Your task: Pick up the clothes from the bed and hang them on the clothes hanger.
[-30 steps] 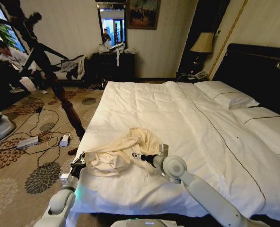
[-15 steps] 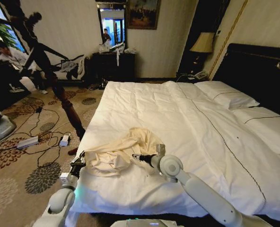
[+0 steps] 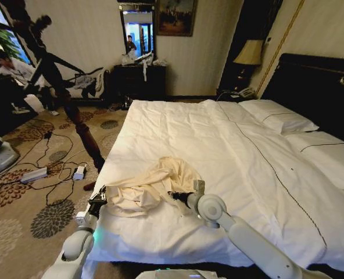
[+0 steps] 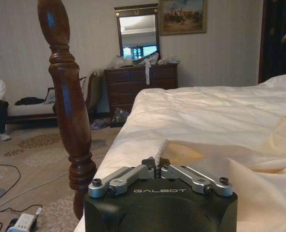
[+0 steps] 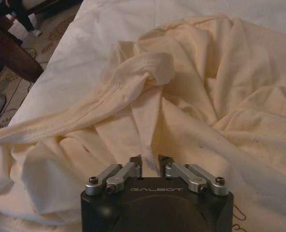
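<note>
My left gripper [image 3: 96,199] sits at the near left edge of the bed [image 3: 230,145], fingers clenched on a thin edge of the cream garment [image 3: 146,189]; the left wrist view shows the fabric strip pinched between the closed tips [image 4: 156,163]. A wooden clothes stand stands on the carpet left of it. One garment, crumpled on the near left part of the duvet, long axis running left to right across the bed. My right gripper [image 3: 173,194] touches its right side; its tips are nearly together with a fold of cloth between them [image 5: 151,162]. Two pillows [image 3: 279,119] lie at the headboard, far right.
</note>
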